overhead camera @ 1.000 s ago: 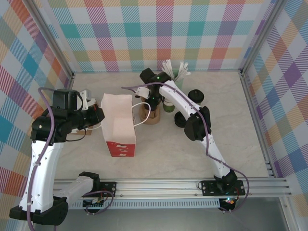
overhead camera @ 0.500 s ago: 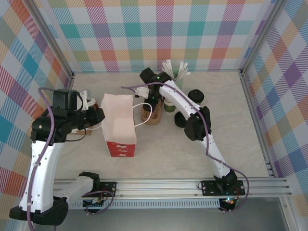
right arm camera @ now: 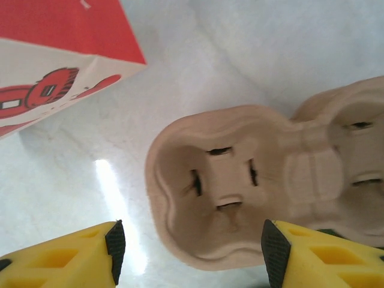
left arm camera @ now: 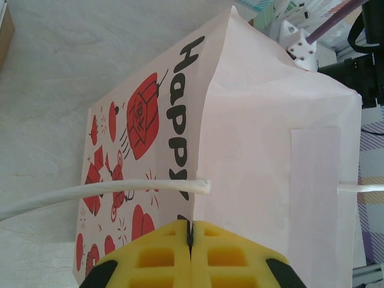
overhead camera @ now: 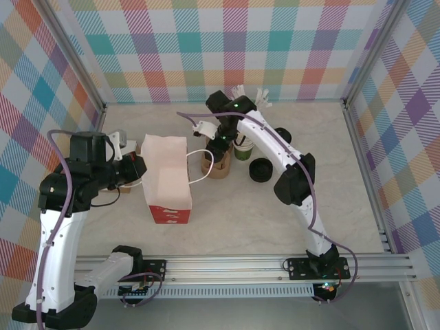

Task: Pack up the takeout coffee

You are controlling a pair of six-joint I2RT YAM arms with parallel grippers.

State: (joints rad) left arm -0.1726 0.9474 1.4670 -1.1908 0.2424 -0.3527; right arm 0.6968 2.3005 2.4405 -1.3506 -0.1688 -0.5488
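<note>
The takeout coffee (overhead camera: 242, 150), a small dark green paper cup with a pale inside, stands upright on the pale stone-patterned table (overhead camera: 289, 220). In the top view it is just beside the moulded brown pulp cup carrier (overhead camera: 214, 167), at about 2 o'clock from it. Its mouth looks open, and a round black plastic lid (overhead camera: 260, 169) lies apart from it at about 4 o'clock. From above I cannot tell if other cups are nested under it. The right gripper (right arm camera: 192, 243) hangs over the carrier with its yellow fingers wide apart and holding nothing, and the socket under it is empty. From this gripper the cup is near, at about 3 o'clock, and its long axis is vertical, so I judge that the fingers must close on its wall from the side. The right arm is clearly the nearer one. The left gripper (left arm camera: 189, 240) is at 9 o'clock from the carrier, its fingers pressed together on the edge of the white paper bag with red print (overhead camera: 165, 182), which stands on the other side of the carrier from the cup. I judge that the packing is at its beginning: the cup is not yet in the carrier.
</note>
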